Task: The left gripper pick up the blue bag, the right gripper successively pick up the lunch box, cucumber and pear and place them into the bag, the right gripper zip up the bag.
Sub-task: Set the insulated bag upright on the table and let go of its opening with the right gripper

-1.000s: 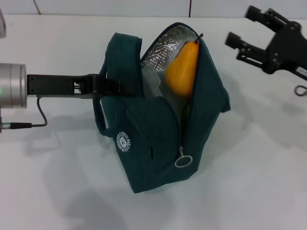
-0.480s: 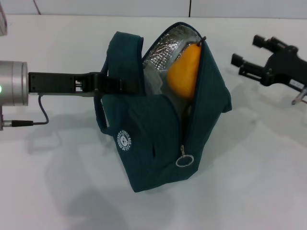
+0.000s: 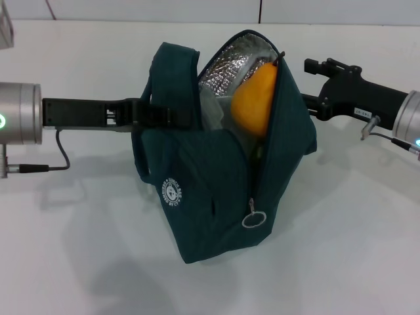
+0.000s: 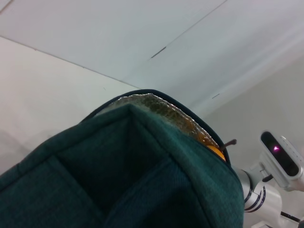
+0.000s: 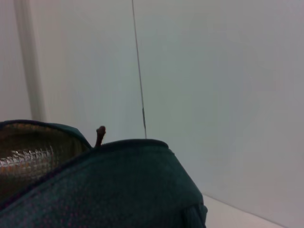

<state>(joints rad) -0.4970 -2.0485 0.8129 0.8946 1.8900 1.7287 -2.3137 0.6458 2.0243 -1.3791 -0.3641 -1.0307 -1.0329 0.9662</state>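
Note:
The blue bag [image 3: 216, 177] stands on the table with its top unzipped, showing silvery lining. My left gripper [image 3: 165, 117] reaches in from the left and is shut on the bag's handle. The yellow-orange pear [image 3: 254, 98] stands upright in the opening, stem up. My right gripper [image 3: 311, 86] is open just beside the bag's upper right side, one finger on each side of that edge. The zipper's ring pull [image 3: 253, 220] hangs low on the front. The bag [image 4: 142, 180] fills the left wrist view, and the bag [image 5: 118, 190] and pear stem [image 5: 99, 135] show in the right wrist view. The lunch box and cucumber are hidden.
The white table [image 3: 354, 249] spreads around and under the bag. A black cable [image 3: 59, 154] loops from the left arm's silver joint [image 3: 20, 113]. The right arm's silver joint [image 3: 408, 113] sits at the far right edge.
My right gripper has swung in from the upper right, moving left and down until it sits against the bag's right side. The left gripper still holds the bag, which barely shifted.

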